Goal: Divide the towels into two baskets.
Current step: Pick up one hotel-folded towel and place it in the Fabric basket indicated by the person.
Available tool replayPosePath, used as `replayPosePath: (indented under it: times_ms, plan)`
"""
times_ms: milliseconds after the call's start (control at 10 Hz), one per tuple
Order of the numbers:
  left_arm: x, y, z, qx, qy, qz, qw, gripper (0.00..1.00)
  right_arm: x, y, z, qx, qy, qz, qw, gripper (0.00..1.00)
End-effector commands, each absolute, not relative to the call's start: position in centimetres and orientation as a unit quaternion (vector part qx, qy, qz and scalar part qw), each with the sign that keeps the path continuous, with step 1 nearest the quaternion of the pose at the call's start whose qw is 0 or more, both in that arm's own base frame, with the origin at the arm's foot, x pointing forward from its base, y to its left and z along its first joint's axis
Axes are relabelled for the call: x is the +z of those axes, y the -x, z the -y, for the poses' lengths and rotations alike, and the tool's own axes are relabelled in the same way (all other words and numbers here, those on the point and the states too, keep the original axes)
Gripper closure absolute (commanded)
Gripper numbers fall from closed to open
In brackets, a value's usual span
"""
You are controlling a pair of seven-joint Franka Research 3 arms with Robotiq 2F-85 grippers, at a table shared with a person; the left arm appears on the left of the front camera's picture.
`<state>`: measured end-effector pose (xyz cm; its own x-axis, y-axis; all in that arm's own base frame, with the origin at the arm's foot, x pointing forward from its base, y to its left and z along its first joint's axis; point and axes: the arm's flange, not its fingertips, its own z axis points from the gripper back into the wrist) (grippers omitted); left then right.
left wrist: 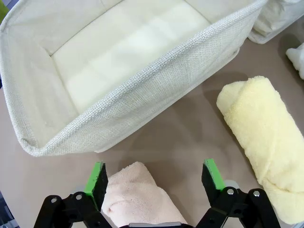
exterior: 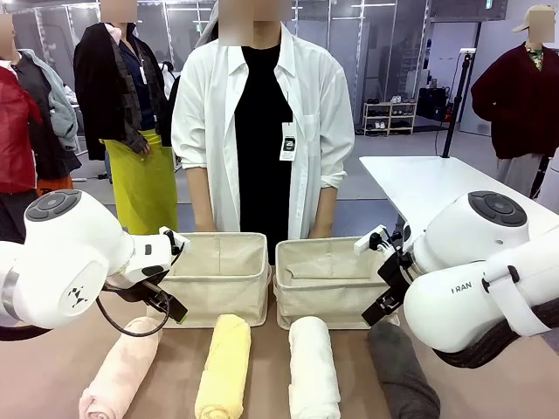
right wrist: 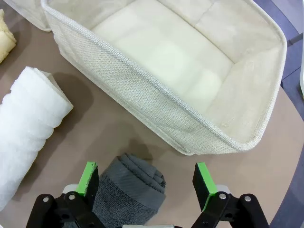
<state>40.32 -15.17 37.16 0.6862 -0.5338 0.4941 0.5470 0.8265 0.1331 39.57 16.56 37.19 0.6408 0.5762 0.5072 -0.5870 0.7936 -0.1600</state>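
Four rolled terry towels lie in a row on the brown tabletop (exterior: 265,342): a pale pink towel (exterior: 118,371), a yellow towel (exterior: 224,367), a white towel (exterior: 313,371) and a dark grey towel (exterior: 402,371).

Left gripper (left wrist: 154,176): jaws spread wide and holding nothing, poised over the end of the pale pink towel that faces the baskets. That end lies between and below the green pads. The yellow towel lies off to one finger's side, and the left beige canvas basket (left wrist: 142,95) stands just ahead of the fingertips with nothing in it.

Right gripper (right wrist: 145,179): likewise spread and holding nothing, above the matching end of the dark grey towel. The right beige canvas basket (right wrist: 142,102) is just ahead and the white towel lies off to one side.

No towel is yet in a basket.

Likely hazards:
- A pinch near the roll's end, or on its outer layer alone, may let the towel unroll or sag on lifting.
- A finger passing low over the soft rim could snag it and drag or fold the basket wall.
- A roll released crosswise may hang on the rim.
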Motion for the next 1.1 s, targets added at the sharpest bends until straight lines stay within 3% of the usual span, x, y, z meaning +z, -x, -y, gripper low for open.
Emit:
replayPosePath:
  times_ms: [0, 300, 500, 700, 1000]
  plan:
    - [37.2, -40.3, 15.1, -0.294, 0.013, 0.265, 0.918, 0.0, 37.2, -39.5, -16.6, 0.321, -0.01, 0.277, 0.906, 0.0]
    - [37.2, -40.3, 15.2, -0.294, 0.012, 0.265, 0.918, 0.0, 37.2, -39.6, -16.6, 0.321, -0.01, 0.277, 0.906, 0.0]
    - [39.7, -41.8, 14.0, -0.292, 0.017, 0.235, 0.927, 0.0, 39.6, -40.5, -14.7, 0.298, -0.06, 0.244, 0.921, 0.0]
    - [41.5, -41.8, 12.0, -0.299, 0.115, 0.191, 0.928, 0.0, 40.8, -40.9, -12.9, 0.281, -0.109, 0.218, 0.928, 0.0]
    - [43.2, -42.4, 7.6, -0.28, 0.292, 0.139, 0.904, 0.0, 43.1, -41.3, -9.2, 0.267, -0.269, 0.188, 0.906, 0.0]
